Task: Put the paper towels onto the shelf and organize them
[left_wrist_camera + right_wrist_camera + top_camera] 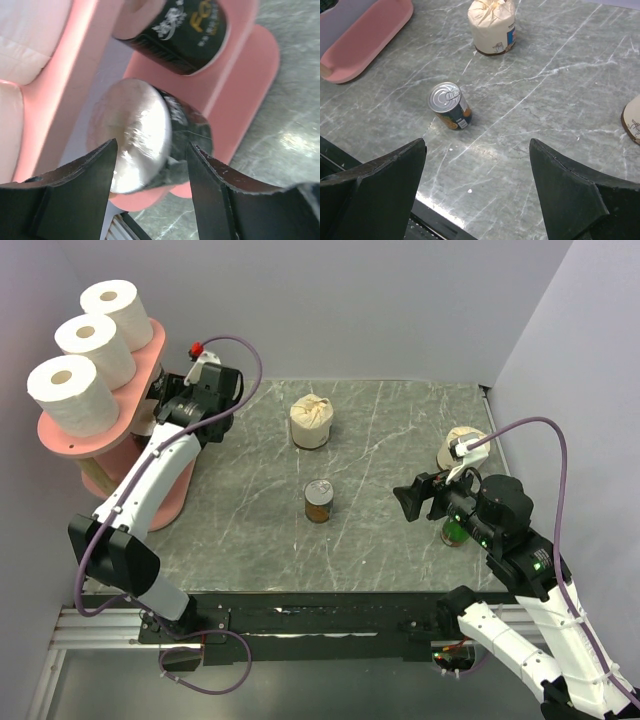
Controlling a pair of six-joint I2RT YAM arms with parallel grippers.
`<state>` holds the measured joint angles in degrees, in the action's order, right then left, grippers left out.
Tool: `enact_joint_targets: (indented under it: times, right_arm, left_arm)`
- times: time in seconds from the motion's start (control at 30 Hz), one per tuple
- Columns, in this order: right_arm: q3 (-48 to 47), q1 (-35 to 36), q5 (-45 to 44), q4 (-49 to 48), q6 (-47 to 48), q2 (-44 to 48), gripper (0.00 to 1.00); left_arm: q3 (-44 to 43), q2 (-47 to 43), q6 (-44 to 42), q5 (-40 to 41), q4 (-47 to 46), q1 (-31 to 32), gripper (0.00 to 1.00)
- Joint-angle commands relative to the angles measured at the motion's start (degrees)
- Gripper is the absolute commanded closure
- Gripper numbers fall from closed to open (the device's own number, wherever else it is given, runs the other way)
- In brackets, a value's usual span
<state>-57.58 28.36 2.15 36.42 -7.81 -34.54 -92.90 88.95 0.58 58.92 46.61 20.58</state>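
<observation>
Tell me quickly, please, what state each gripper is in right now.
Left gripper: jaws open around the black-labelled can on the shelf; contact unclear.
Right gripper: open, empty.

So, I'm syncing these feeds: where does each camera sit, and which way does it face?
Top external: above and behind the bases, looking down on the table; both arms show.
Left wrist: on the left arm, facing the shelf and a black-labelled can; left gripper fingers flank it.
Right wrist: over the table, facing left toward the tin can; open right gripper frames it.
Shared: top and right wrist both show the tin can and a cream roll.
</observation>
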Motion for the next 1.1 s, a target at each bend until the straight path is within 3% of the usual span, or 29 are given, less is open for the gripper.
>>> enact_joint_targets:
  times: [0.0, 0.2, 0.5, 0.73, 1.07]
  right_arm:
    - [-1.8, 0.4, -1.5, -1.6, 1.5, 1.0, 0.09]
    - [-1.8, 0.4, -1.6, -1.6, 0.9, 1.6, 0.09]
    - [-1.1, 0.4, -1.0, -1.6, -0.3, 1.9, 0.09]
    - [-1.7, 0.4, -1.2, -0.7, -0.4, 1.7, 0.09]
    - [-1.7, 0.3, 0.5, 0.0, 0.1, 2.0, 0.09]
  left_arm:
    - [-3.0, -1.5, 1.1, -0.5, 0.2, 1.8, 0.36]
    - [-1.5, -1.8, 0.6, 0.5, -0.3, 1.9, 0.38]
    - [0.6, -4.3, 0.0, -4.7, -0.9, 6.1, 0.37]
    - [4.3, -4.4, 3.7, -8.5, 2.2, 6.5, 0.45]
    - [5.7, -1.9, 9.3, -1.2, 7.5, 1.0, 0.48]
